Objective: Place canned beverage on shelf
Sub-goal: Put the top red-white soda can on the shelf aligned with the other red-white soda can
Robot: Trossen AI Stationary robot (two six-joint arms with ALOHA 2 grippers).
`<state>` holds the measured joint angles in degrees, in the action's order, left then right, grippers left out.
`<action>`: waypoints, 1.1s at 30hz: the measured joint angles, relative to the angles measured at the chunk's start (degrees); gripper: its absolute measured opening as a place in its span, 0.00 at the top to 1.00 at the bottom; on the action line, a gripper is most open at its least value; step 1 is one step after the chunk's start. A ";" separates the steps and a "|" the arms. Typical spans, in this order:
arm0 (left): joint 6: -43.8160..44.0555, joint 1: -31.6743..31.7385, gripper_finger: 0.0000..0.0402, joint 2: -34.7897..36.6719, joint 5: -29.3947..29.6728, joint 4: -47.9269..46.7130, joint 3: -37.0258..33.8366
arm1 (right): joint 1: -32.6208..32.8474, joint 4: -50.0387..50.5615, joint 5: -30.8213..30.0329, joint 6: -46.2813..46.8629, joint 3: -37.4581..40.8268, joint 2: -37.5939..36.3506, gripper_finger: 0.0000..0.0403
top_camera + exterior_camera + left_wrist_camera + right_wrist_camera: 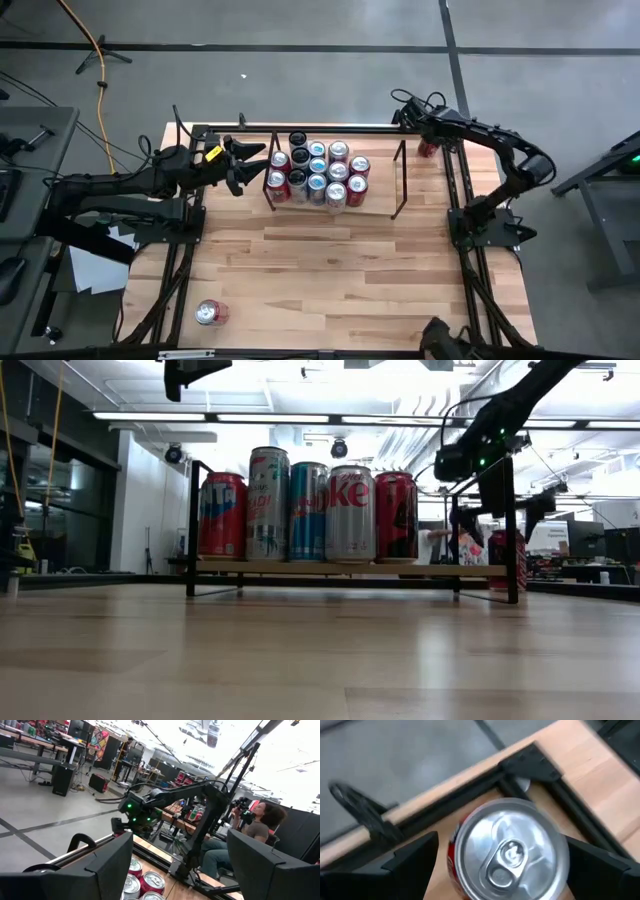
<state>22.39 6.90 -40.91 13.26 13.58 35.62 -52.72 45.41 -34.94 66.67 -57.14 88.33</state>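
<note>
- In the low view the shelf's (350,569) front cans hide the rows behind.
- The red can (507,851) under the right gripper (502,857) is cut off (label unreadable).
- A far seated person (252,827) is partly hidden.

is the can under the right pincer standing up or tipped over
Upright: the right wrist view looks straight down on the red can, its round lid and pull tab facing up, between the open right pincer fingers.

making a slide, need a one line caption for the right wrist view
Right gripper, fingers open, poised above an upright red can at the wooden table's black-railed corner.
</note>
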 joint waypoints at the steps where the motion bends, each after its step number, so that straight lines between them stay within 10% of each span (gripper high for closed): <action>1: 0.00 0.00 0.31 0.00 0.00 0.00 0.00 | -0.21 -0.59 0.77 -1.04 0.02 0.85 0.09; 18: 0.00 0.00 0.31 0.00 0.60 0.04 0.07 | -0.93 -1.05 4.31 -15.75 0.02 2.64 0.26; 33: 0.00 0.00 0.31 0.00 1.02 0.00 0.09 | 5.38 -4.03 11.62 -44.38 -8.58 -14.17 0.26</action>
<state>22.39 6.90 -40.91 14.28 13.58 35.70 -47.34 41.38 -23.32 22.29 -65.72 74.16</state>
